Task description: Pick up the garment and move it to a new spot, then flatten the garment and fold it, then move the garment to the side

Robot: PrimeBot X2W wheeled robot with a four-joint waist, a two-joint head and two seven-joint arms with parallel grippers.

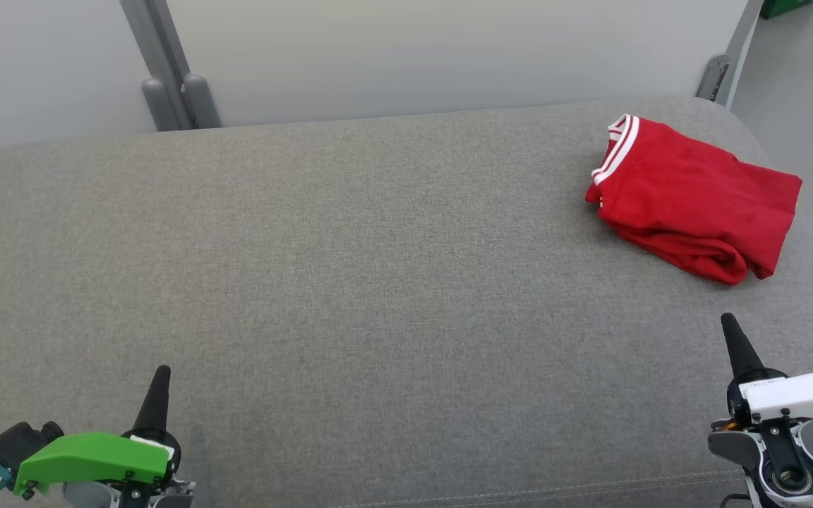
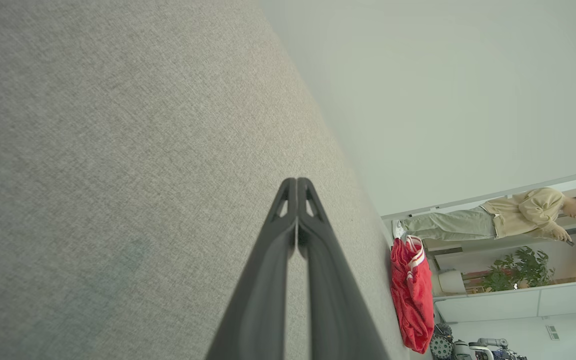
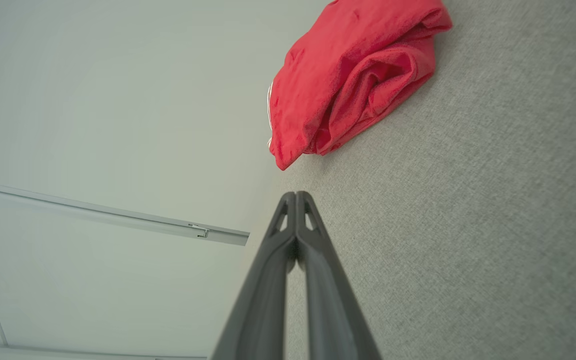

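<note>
Bright, even light; soft shadows; sharp pics, wrist views w/ wide-angle warp.

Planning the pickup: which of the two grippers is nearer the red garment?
The right gripper, on the white-housed arm: the red garment lies just ahead of it. The left gripper, with the green cover, sits across the grey cushion.

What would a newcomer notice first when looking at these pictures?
The red garment with white-striped trim, bunched at the far right of the grey cushion, catches the eye first. Then the two shut grippers at the near edge: left gripper at lower left, right gripper just short of the garment.
</note>
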